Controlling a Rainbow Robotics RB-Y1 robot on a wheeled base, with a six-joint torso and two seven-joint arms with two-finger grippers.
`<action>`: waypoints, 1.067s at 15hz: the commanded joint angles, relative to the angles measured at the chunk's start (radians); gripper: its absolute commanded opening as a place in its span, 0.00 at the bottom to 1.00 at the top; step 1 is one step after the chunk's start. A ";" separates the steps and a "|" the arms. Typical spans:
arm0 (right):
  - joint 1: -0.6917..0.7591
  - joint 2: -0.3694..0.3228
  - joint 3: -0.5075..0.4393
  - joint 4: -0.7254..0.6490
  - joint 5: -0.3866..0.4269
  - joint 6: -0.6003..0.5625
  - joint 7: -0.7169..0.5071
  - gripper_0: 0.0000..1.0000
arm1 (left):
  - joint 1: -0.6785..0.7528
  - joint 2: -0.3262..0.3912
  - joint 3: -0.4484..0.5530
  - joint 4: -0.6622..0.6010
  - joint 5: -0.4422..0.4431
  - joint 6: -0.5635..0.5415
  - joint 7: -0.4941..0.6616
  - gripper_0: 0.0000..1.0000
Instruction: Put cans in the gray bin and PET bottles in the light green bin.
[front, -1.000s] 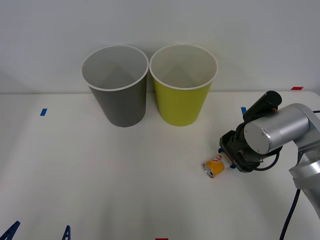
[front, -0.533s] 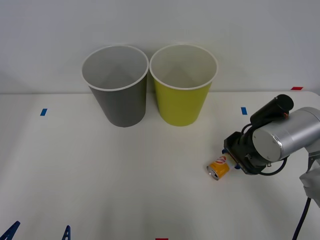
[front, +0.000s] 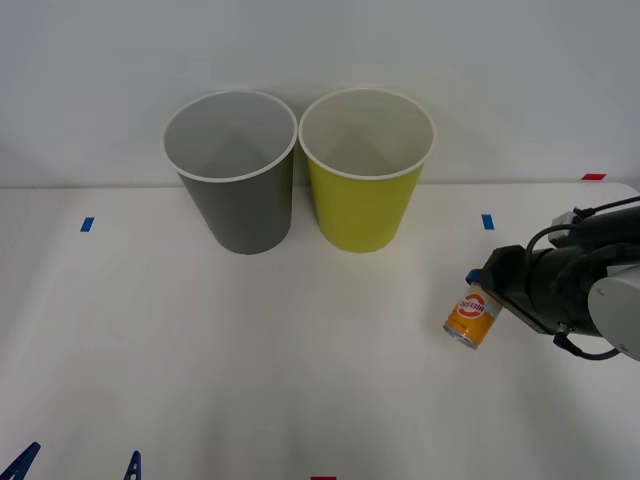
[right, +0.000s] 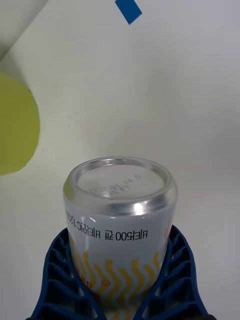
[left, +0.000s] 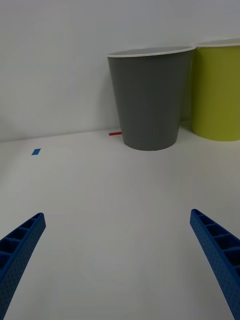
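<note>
My right gripper is shut on the can, a small silver can with an orange-yellow label, held above the table at the right. In the right wrist view the can sits between the blue ribbed fingers, its silver end facing the camera. The gray bin and the light green bin stand side by side at the back, both open-topped and away to the left of the can. My left gripper rests open at the front left, its fingers spread wide with nothing between them.
Small blue tape marks lie on the white table, another blue mark at the left, and a red mark at the far right. A pale wall rises just behind the bins.
The right gripper has lifted the can off the table and swung it to the right, tilting it only partway up from lying down. The left arm has not moved.
</note>
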 joint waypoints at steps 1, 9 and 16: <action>0.041 0.049 -0.094 -0.102 -0.021 -0.001 0.186 0.00 | 0.000 0.000 0.000 0.000 0.000 0.000 0.000 1.00; 0.100 0.142 -0.167 -0.238 0.002 -0.117 0.719 0.00 | 0.000 0.000 0.000 0.000 0.000 0.000 0.000 1.00; 0.088 0.240 -0.233 -0.265 -0.182 -0.264 1.085 0.00 | 0.000 0.000 0.000 0.000 0.000 0.000 0.000 1.00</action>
